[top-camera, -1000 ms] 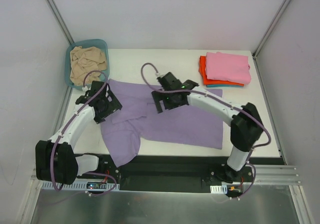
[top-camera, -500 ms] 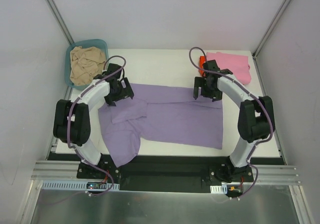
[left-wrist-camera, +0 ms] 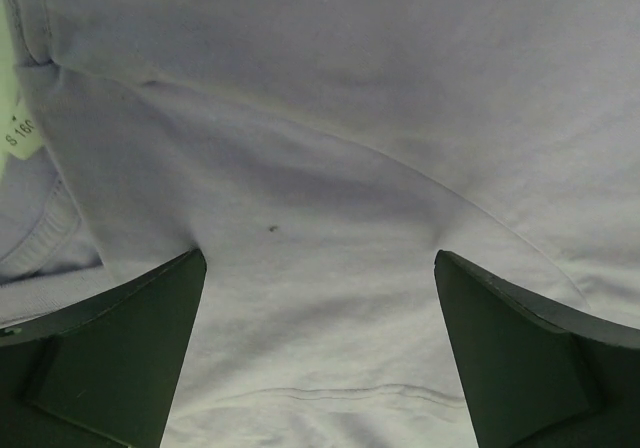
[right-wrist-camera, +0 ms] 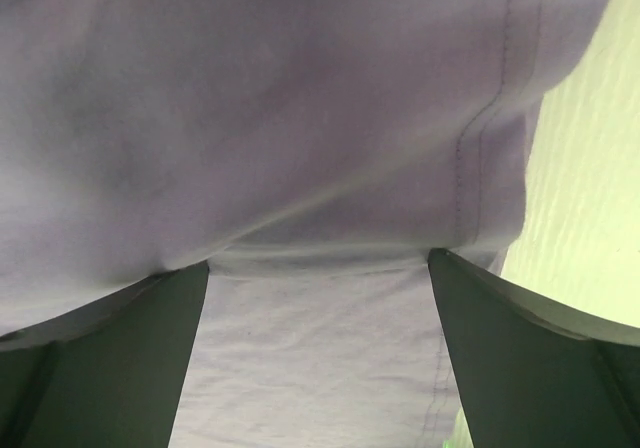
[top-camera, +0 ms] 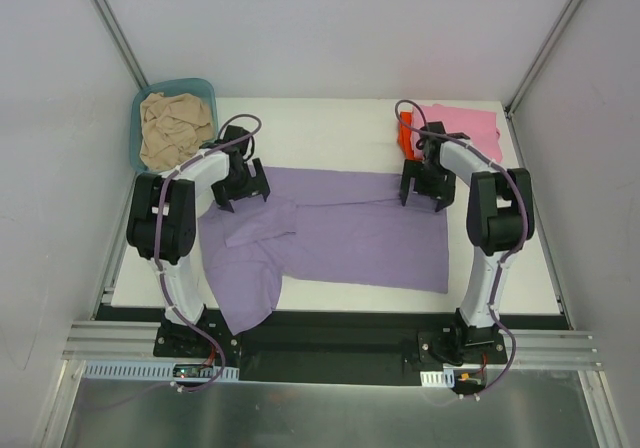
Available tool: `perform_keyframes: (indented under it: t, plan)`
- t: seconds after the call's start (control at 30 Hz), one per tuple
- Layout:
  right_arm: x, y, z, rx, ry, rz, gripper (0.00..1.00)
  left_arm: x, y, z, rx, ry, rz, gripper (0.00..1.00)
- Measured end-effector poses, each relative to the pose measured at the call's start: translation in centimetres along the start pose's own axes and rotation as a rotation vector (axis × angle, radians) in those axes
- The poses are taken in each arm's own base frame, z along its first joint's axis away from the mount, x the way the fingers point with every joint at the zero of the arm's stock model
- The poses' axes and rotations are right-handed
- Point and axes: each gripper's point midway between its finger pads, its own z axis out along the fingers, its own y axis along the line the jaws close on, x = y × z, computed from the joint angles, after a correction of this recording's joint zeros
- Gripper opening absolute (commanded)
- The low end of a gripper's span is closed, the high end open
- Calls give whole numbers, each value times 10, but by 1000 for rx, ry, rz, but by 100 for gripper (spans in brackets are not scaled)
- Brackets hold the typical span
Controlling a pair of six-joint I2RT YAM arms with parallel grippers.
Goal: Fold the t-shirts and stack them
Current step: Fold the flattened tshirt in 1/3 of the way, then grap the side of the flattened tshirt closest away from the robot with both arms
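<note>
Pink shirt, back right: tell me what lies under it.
The edge of an orange-red shirt sticks out left of the pink shirt. Whatever lies lower in the pile is covered by the pink shirt and the right arm.

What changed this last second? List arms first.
The right gripper swung right from the middle of the lavender t-shirt to its far right corner; left gripper moved slightly right near its far left edge. Both open, holding nothing. Shirt, folded stack and basin unchanged.
</note>
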Motion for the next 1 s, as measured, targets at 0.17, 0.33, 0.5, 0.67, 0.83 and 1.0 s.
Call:
perform_keyframes:
  t: [0.17, 0.33, 0.5, 0.67, 0.83, 1.0]
  plan:
    - [-12, -5, 2, 9, 1, 9, 97, -2, 3, 6, -6, 12, 48, 99]
    - [-14, -12, 2, 33, 1, 11, 97, -3, 5, 6, -8, 11, 98, 99]
    - [-18, -15, -6, 28, -21, -7, 97, -7, 3, -1, 2, 0, 118, 99]
    - [-14, -17, -51, -8, -136, 0, 97, -1, -5, -41, 78, -41, 71, 99]
    - [-5, -20, -113, -74, -326, 39, 97, 57, -7, -101, 154, -86, 41, 99]
    - [15, -25, -133, -108, -393, 64, 97, 152, 25, -121, 131, 28, -8, 92]
